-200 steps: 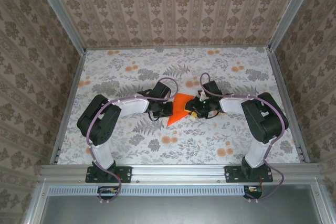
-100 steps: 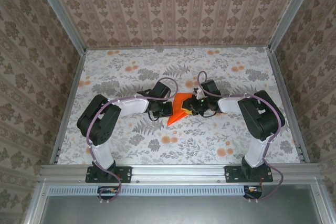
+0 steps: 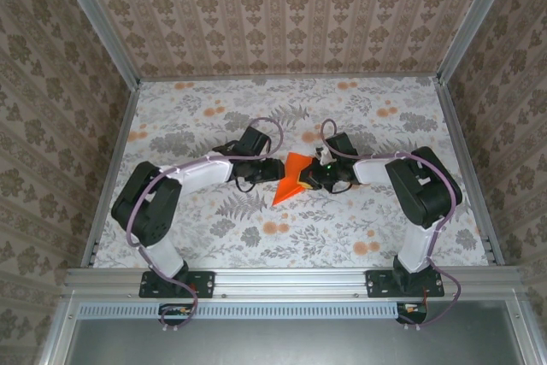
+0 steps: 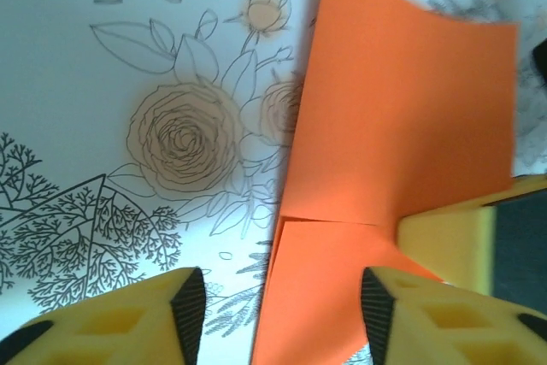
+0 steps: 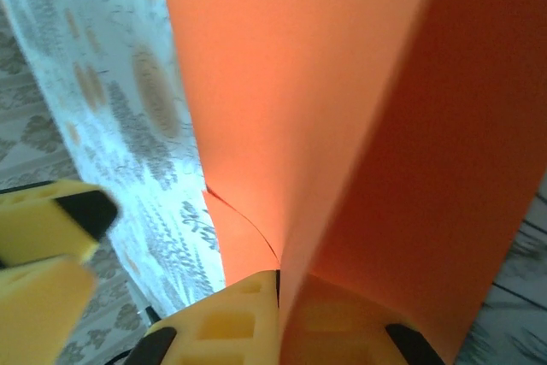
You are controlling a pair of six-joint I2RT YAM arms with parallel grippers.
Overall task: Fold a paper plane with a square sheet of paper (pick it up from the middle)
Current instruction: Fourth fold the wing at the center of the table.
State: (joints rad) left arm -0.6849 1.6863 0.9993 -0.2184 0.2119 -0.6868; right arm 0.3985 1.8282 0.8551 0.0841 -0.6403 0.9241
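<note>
The square sheet of paper (image 3: 289,179) is bright orange and folded into a pointed shape, tip toward the near left, at the middle of the table. My right gripper (image 3: 310,179) is shut on its right edge; in the right wrist view the paper (image 5: 299,83) rises from between the closed yellow fingers (image 5: 248,322). My left gripper (image 3: 271,170) stands open at the paper's left side. In the left wrist view its pads straddle the folded paper (image 4: 402,126) without touching it, and a seam between two flaps shows. The left gripper (image 4: 282,318) has the right gripper's yellow finger (image 4: 449,241) just beyond it.
A floral-print cloth (image 3: 205,126) covers the table. Patterned walls (image 3: 51,108) close in the left, back and right sides. An aluminium rail (image 3: 291,278) runs along the near edge, with both arm bases on it.
My left gripper has opened and let go of the paper, its arm shifting slightly left. My right gripper has closed on the paper's right edge.
</note>
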